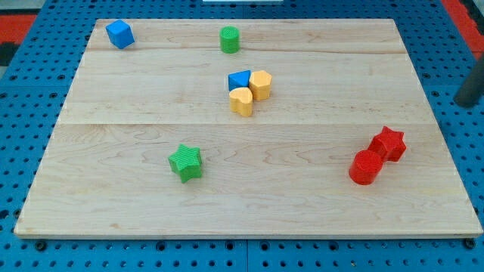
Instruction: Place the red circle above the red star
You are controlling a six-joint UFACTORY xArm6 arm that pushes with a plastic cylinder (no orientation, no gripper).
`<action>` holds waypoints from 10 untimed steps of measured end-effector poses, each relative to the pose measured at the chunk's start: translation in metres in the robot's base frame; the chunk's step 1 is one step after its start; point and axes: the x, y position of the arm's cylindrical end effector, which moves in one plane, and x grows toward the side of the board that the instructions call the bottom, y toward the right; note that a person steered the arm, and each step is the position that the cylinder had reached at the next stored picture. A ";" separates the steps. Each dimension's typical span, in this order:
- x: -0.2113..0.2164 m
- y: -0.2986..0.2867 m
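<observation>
Item 1: red circle [366, 167], a short upright cylinder, round face up. It has no long axis and no facing that can be read. Location: lower right of the wooden board [136, 204], toward the view's bottom right.

Item 2: red star [389, 143], lying flat, touching the red circle at the circle's 1 o'clock. The two together form a short line running from 7 o'clock to 1 o'clock. Which way any single star arm points is hard to make out.

Item 3: green star [186, 162], flat, lower centre-left, well apart from the red pair, at about their 9 o'clock.

Item 4: centre cluster, three blocks touching: blue triangle [239, 78], yellow hexagon [261, 85] at its 3 o'clock, yellow heart [241, 101] at its 6 o'clock.

Item 5: green cylinder [230, 38], upright, near the top edge, at the cluster's 12 o'clock.

Item 6: blue cube [119, 34], top left corner.

Item 7: dark rod [472, 85] at the view's right edge, off the board, at the red star's 2 o'clock. My tip's very end is in view; the rod's upper part is cut off by the frame edge. There are no fingers on this arm, so no finger state can be told.
</observation>
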 end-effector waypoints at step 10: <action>0.033 -0.196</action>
